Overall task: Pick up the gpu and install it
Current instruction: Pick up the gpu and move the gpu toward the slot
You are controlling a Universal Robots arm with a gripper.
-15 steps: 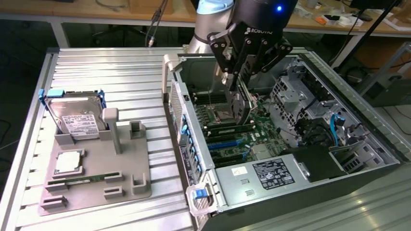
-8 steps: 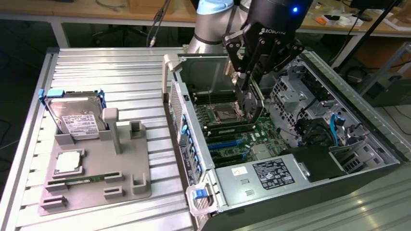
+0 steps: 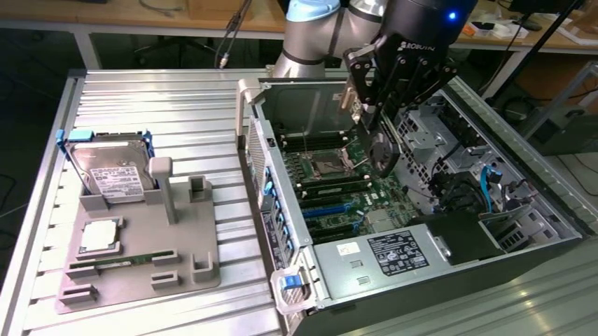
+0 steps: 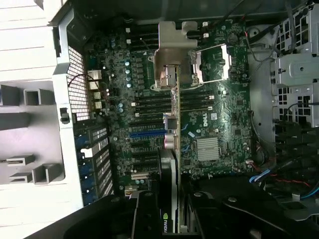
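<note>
On the ribbed worktop [image 3: 168, 105] stands an open computer case [image 3: 537, 210]. Our pincer [image 3: 379, 112] is clamped on the gpu [image 4: 172, 107], edge-on above the motherboard [image 3: 327, 192]: picked up, we judge, but not yet seated.

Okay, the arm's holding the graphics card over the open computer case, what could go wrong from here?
1. The gpu hangs edge-on above the motherboard. If it is not lined up with the blue slot, it could press on neighbouring slots or parts.
2. Its metal bracket sits close to the open processor socket and might strike it.
3. The gripper clamps only the middle of the thin card, so the card could tilt on contact.
</note>
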